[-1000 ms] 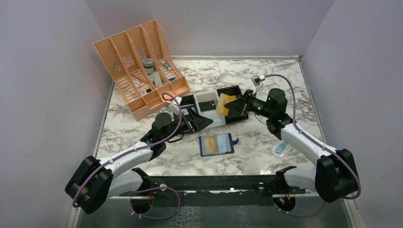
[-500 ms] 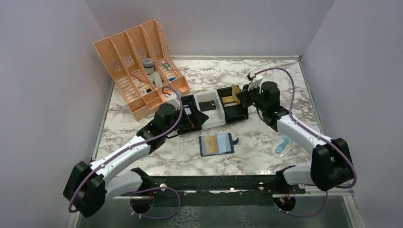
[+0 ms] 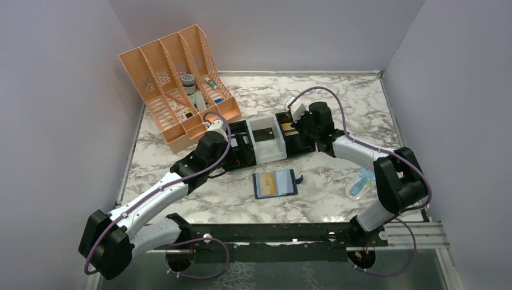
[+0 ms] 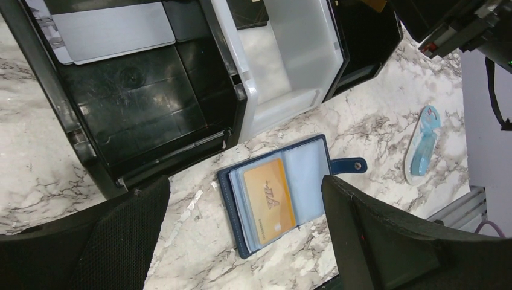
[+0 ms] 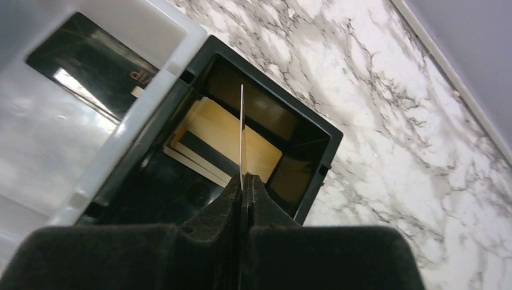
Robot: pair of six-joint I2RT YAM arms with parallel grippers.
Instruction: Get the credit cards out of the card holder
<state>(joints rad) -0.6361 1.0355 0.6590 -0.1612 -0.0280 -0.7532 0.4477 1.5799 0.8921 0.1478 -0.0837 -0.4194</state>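
My right gripper (image 5: 242, 181) pinches a card (image 5: 242, 130) edge-on over the black tray (image 5: 314, 130); releasing seems next. My left gripper (image 4: 244, 211) hangs spread wide above the open holder (image 4: 311, 160) on the table (image 3: 362, 103), a gold card (image 4: 270, 196) inside.

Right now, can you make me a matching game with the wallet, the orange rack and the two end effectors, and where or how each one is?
Things:
1. wallet
2. orange rack
3. left end effector
4. right end effector

States or places:
A. shut on a thin card
B. far left corner of the table
C. lying open near the middle
D. wide open, holding nothing

Pairs: 1-C, 2-B, 3-D, 4-A
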